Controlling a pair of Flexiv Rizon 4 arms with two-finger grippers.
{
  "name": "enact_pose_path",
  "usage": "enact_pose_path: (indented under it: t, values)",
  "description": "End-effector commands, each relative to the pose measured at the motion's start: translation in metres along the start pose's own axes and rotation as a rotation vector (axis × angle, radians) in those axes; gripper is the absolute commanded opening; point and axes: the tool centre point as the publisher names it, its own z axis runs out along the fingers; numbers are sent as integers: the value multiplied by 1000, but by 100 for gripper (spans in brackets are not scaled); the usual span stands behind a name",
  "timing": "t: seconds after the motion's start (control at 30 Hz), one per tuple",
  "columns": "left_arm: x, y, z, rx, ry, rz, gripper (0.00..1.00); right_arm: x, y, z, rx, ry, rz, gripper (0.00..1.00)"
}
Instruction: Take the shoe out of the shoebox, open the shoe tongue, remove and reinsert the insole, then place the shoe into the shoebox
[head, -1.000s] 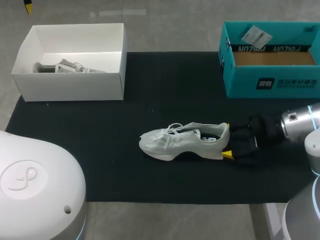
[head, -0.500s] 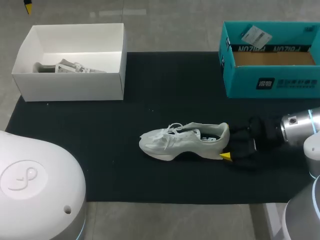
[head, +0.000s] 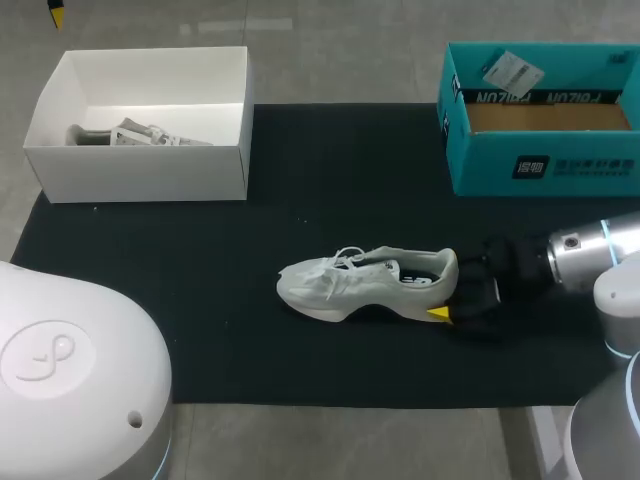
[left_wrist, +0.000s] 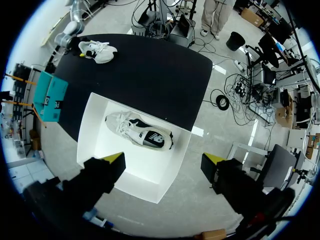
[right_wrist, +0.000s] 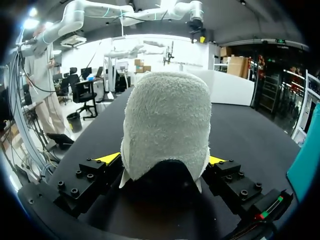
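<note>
Mat (head: 200, 300) w/ shoe (head: 350, 285), white box (head: 140, 172) w/ 2nd shoe (head: 140, 134), teal box (head: 560, 165)

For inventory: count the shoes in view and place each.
2. One shoe lies on the black mat; the other shoe lies inside the white shoebox. The teal box could hide more.

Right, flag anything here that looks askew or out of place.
Little stands out. A loose paper tag lies crooked in the teal box. The shoe stands upright on the black mat, its heel at the right gripper. Nothing looks spilled or damaged.
</note>
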Motion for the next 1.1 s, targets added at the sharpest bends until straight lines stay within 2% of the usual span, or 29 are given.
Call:
enact_pose_path:
  t: [0.03, 0.23, 0.27, 0.3, 0.33, 1.1]
  values:
    - [0, 0, -1, -1, 3, 0, 100, -4, -2, 7, 0, 5, 4, 100]
    - [0, 0, -1, -1, 3, 0, 100, -7, -2, 11, 1, 7, 10, 100]
    - [0, 0, -1, -1, 3, 0, 100, -7, -2, 12, 2, 6, 18, 48]
    - [0, 0, -1, -1, 3, 0, 100, -7, -3, 12, 0, 7, 20, 14]
    - [0, 0, -1, -1, 3, 0, 100, -7, -3, 13, 0, 8, 21, 0]
    - [0, 0, -1, -1, 3, 0, 100, -6, -2, 15, 2, 21, 23, 0]
